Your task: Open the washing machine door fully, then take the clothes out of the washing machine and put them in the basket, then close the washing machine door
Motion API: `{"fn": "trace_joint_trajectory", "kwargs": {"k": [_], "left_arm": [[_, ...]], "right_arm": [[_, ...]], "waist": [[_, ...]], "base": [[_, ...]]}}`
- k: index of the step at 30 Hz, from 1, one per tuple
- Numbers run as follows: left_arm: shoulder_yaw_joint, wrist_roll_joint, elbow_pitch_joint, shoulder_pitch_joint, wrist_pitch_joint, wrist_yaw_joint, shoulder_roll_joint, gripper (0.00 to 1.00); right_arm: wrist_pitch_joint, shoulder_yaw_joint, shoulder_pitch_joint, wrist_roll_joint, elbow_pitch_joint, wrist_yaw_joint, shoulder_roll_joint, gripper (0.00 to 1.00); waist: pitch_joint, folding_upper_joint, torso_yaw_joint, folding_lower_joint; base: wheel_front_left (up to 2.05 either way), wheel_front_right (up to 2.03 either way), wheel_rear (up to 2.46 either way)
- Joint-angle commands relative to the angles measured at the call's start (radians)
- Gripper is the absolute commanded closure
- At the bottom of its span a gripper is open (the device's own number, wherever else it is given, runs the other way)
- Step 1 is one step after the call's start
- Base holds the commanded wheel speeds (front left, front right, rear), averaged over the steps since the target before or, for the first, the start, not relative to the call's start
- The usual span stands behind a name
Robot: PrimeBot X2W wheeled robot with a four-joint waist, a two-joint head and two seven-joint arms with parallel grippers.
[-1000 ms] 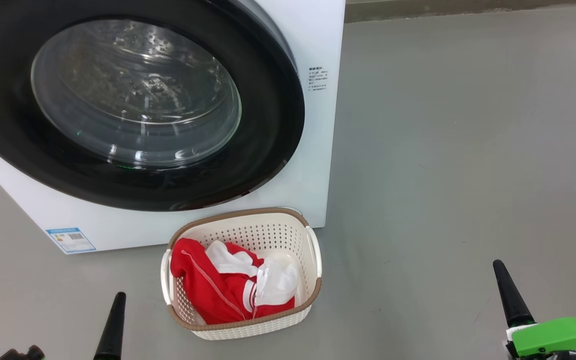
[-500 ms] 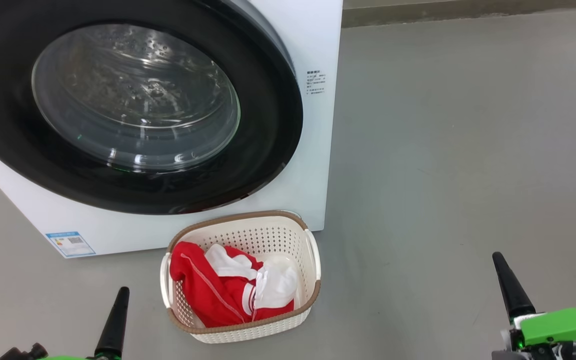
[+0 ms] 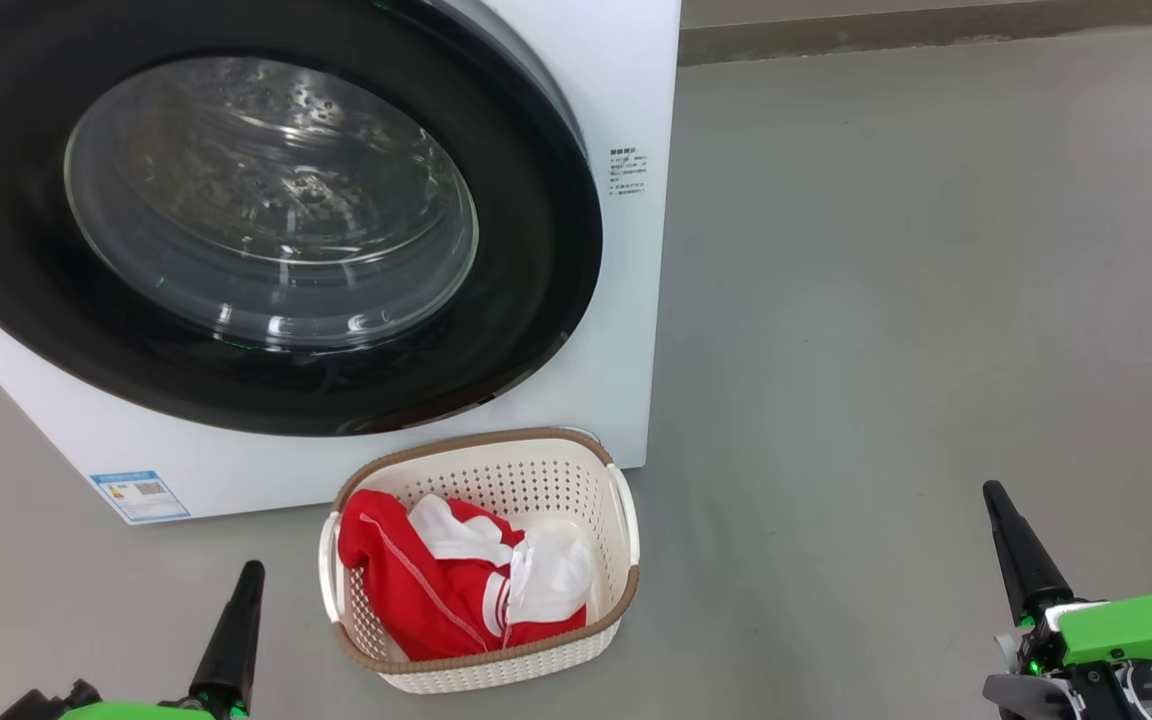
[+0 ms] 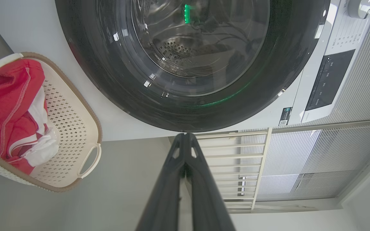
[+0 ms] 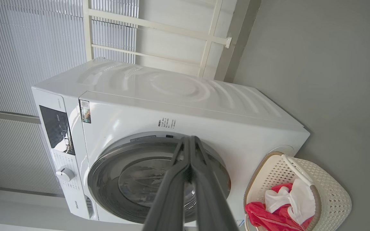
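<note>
The white washing machine point(image 3: 626, 300) stands at the upper left with its black-rimmed glass door point(image 3: 536, 300) shut flat against the front; the same door point(image 4: 108, 80) looms in the left wrist view and shows smaller as the door point(image 5: 108, 179) in the right wrist view. Just in front of it on the floor sits the cream basket point(image 3: 496, 670), holding the red and white clothes point(image 3: 426, 590). My left gripper point(image 3: 248, 575) is shut and empty at the lower left, beside the basket. Far off at the lower right, my right gripper point(image 3: 994, 495) is shut and empty too.
Grey floor point(image 3: 886, 300) spreads to the right of the machine up to a wall base point(image 3: 936, 35). Behind the machine a white railing point(image 4: 259, 160) and ribbed wall panels point(image 5: 27, 48) show in the wrist views. The control panel point(image 5: 56, 128) sits on the washer's front.
The whole head picture has slid a little downward, so the camera moved. Both grippers reach slightly higher into the picture than before, both staying shut.
</note>
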Motion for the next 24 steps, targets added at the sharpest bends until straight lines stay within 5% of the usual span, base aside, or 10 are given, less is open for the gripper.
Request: {"fn": "trace_joint_trajectory", "kwargs": {"k": [1,24], "left_arm": [[0.035,-0.018,-0.020,-0.047,0.008,-0.007,0.010,1.00],[0.040,-0.085,-0.016,-0.057,0.030,-0.007,0.005,1.00]], "right_arm": [[0.007,0.014,-0.050,0.018,-0.022,0.000,-0.018,1.00],[0.034,0.004,-0.068,0.081,-0.017,0.000,-0.014,1.00]], "waist": [[0.000,0.0000,0.000,0.0000],[-0.006,0.0000,-0.002,0.0000]], "base": [[0.00,0.00,0.00],[0.00,0.00,0.00]]}}
